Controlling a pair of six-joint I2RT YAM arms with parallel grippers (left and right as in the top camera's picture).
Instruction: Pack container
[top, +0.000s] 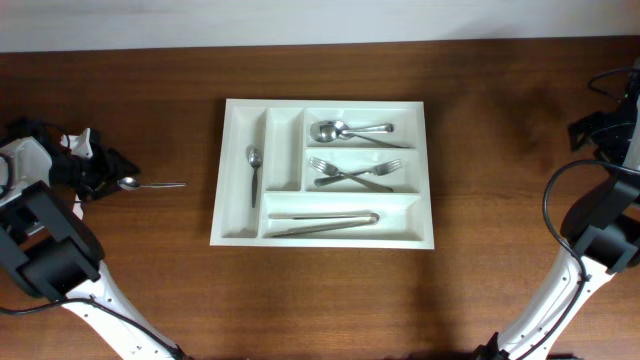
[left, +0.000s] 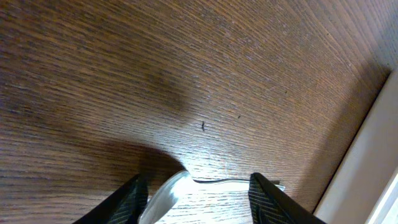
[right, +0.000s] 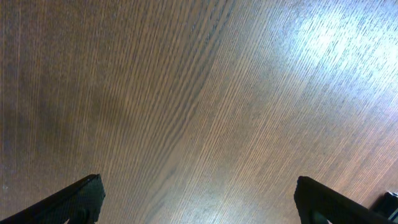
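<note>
Surface (top: 500, 290): dark brown wood grain, with a pale wall (top: 320, 20) strip along the far edge. The white container (top: 238, 205) sits at centre between the two arms, with cutlery (top: 350, 175) lying in its compartments. The overhead view alone gives that layout and a loose spoon (top: 155, 185) lying left of the container. The left wrist view adds the left tool (left: 199, 194) – jaws apart on either side of the spoon's bowl. The right wrist view shows the right tool (right: 199, 190) – spread wide over bare wood, holding nothing.
</note>
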